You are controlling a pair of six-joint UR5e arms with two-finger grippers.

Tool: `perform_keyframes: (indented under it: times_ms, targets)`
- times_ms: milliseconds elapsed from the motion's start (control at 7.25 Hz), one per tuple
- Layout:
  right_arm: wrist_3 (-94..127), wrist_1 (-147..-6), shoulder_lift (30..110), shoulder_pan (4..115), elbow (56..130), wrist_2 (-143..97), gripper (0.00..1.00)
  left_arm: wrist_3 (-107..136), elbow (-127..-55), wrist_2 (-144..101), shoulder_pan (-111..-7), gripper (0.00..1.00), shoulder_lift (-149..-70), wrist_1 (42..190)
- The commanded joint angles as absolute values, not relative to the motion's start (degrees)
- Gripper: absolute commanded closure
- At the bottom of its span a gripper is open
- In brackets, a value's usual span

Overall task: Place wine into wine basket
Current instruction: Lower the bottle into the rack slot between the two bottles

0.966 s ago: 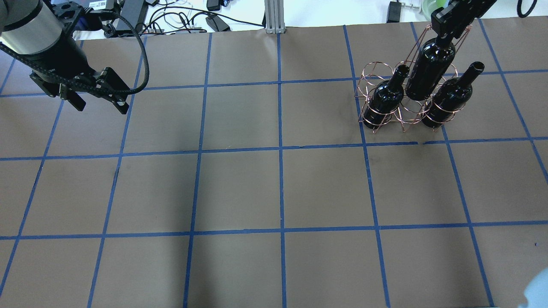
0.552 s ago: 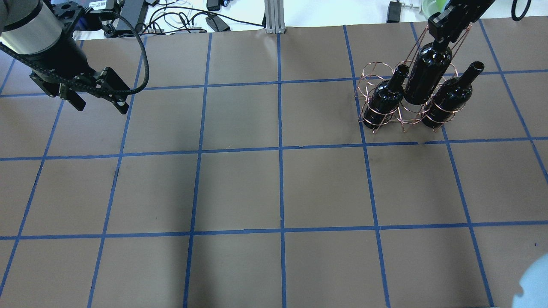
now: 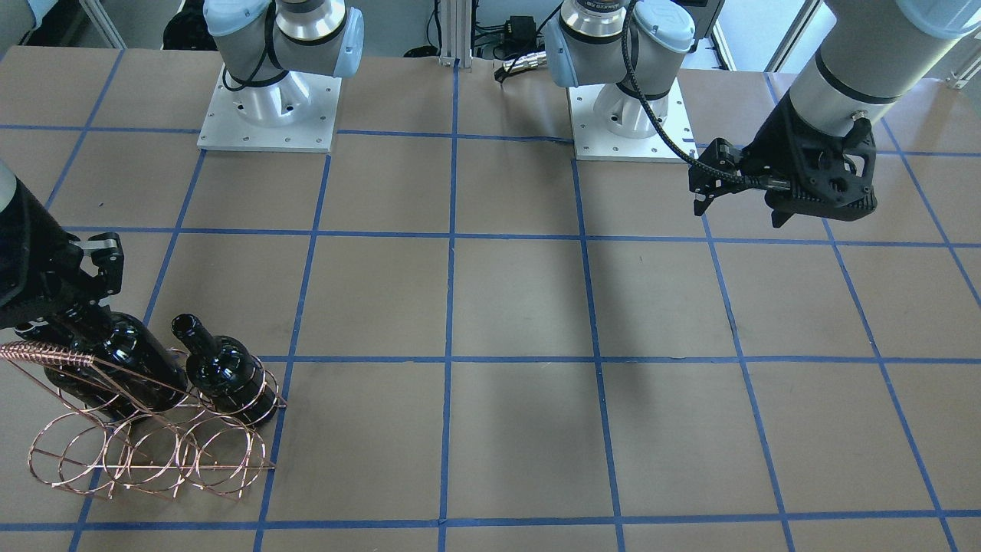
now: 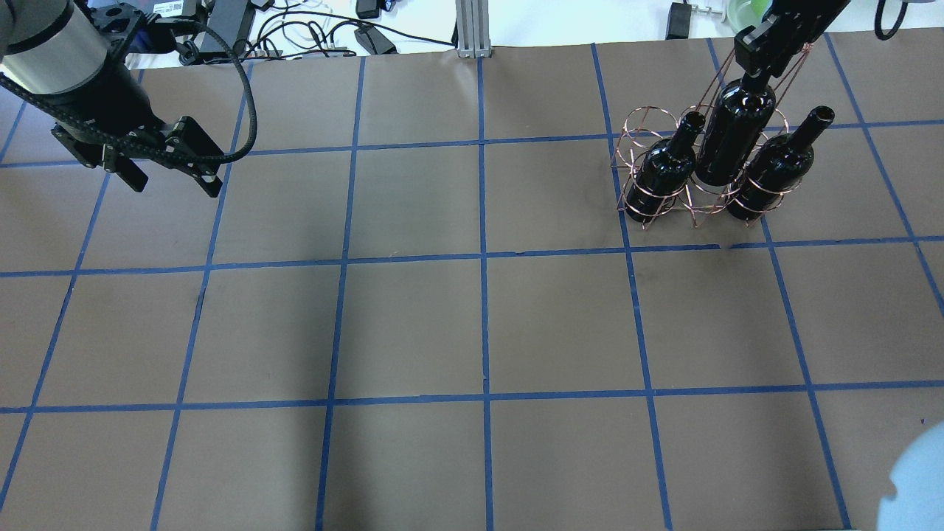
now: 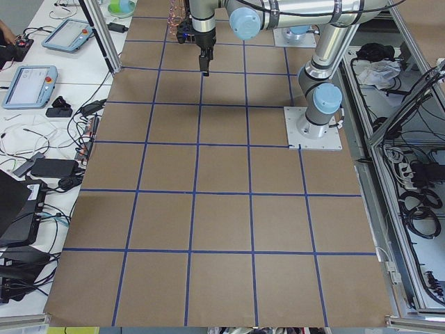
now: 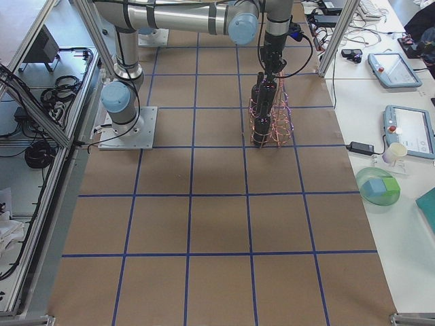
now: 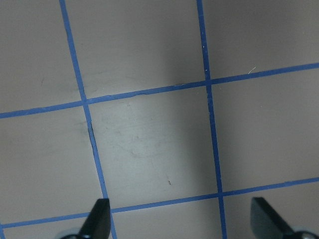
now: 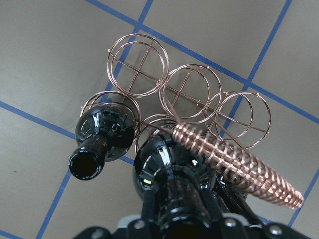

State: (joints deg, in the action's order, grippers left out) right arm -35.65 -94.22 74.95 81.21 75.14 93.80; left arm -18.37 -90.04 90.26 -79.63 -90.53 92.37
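Note:
My right gripper point(image 4: 763, 51) is shut on the neck of a near-black wine bottle point(image 4: 734, 133) and holds it upright. The bottle's lower body sits in the middle front ring of the copper wire basket point(image 4: 640, 118). I cannot tell whether its base touches the table. Two matching bottles point(image 4: 667, 166) point(image 4: 774, 166) stand in the rings on either side. In the right wrist view the held bottle point(image 8: 164, 169) lies next to the twisted handle point(image 8: 234, 167). My left gripper point(image 4: 171, 183) is open and empty, far off over bare table, and also shows in the left wrist view point(image 7: 182, 221).
The basket's back row of rings point(image 8: 137, 64) holds nothing. Cables and power bricks point(image 4: 310, 33) lie beyond the table's far edge. A metal post point(image 4: 472, 29) stands at the far middle edge. The brown table has a blue tape grid point(image 4: 483, 258).
My right gripper has lowered the held bottle further into the basket's middle ring. The left arm has not moved.

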Motion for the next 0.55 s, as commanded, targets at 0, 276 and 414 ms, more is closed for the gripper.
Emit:
perform_keyframes:
  times_ms: [0,276,414]
  targets:
    - [-35.9,-94.3,73.9,81.2,75.2,93.9,1.0,-18.4,-90.1,90.3,-79.6,0.0,-90.5,92.4]
    - [-36.1,-94.6,73.7,81.2,76.0,93.9,1.0,-18.5,-90.1,90.3,-79.6,0.0,-90.5,92.4]
    - [-36.2,-94.7,73.7,81.2,76.1,93.9,1.0,-18.4,-90.1,90.3,-79.6,0.0,-90.5,92.4]
